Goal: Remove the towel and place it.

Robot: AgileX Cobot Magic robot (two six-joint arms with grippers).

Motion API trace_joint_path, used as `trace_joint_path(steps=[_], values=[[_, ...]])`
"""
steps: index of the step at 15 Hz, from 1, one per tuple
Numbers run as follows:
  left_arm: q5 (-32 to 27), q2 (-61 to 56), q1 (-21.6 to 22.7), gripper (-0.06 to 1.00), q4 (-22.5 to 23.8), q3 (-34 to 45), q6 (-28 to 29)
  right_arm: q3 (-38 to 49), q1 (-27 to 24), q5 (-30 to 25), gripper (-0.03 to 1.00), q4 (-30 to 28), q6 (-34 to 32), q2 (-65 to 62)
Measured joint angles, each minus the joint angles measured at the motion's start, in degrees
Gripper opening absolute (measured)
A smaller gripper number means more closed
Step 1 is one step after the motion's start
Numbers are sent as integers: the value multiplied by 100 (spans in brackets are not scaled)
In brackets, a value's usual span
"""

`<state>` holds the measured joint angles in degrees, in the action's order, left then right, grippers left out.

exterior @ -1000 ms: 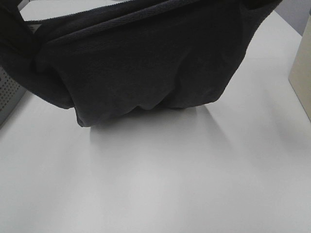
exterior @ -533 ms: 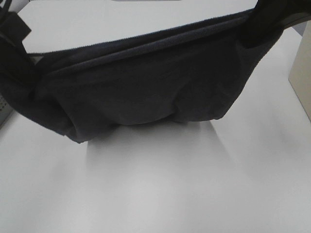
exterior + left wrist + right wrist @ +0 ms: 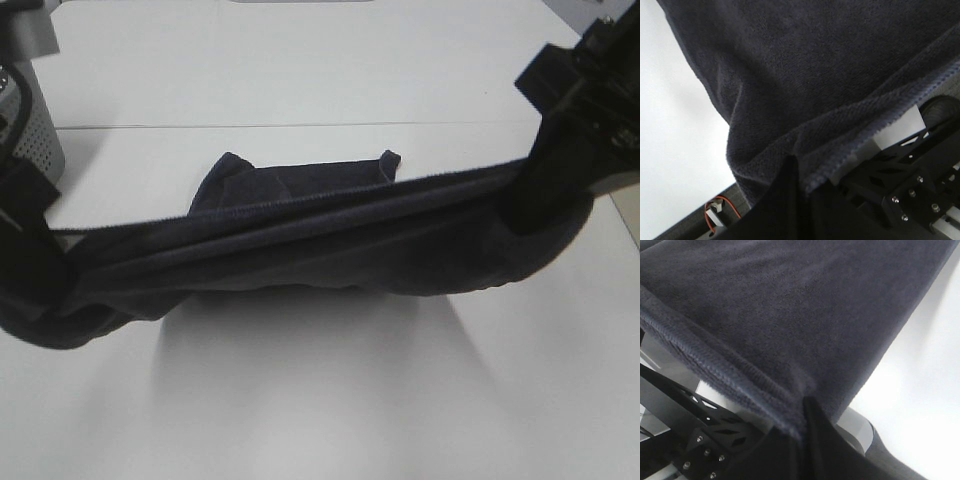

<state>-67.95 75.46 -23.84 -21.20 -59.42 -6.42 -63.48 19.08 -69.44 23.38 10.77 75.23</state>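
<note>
Towel (image 3: 330,235) stretched L–R between both claws, hemmed edge up, over bench (image 3: 320,400). L claw (image 3: 797,187) clenched on one end, R claw (image 3: 804,422) clenched on the other. Mid section sags low; far fold lies on bench. Grey perforated basket (image 3: 35,130) at L rear.

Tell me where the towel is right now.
In the exterior high view the towel spans the middle, stretched between the left gripper and the right gripper, its far end lying on the white table.
</note>
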Motion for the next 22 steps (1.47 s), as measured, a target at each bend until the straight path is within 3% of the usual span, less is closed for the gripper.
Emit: trace_joint_path(steps=[5,15,18,22], values=[[97,-11,-934,0,0,779,338,1375,-6,0,1,97,-269,-447],[92,-11,-934,0,132,619,441,1226,-6,6,1,115,-275,-464],[17,-11,-934,0,642,-189,447,218,-17,-6,1,-235,-275,-458],[97,304,-837,0,2160,-2194,722,-1507,-11,29,1,-814,-275,-109]])
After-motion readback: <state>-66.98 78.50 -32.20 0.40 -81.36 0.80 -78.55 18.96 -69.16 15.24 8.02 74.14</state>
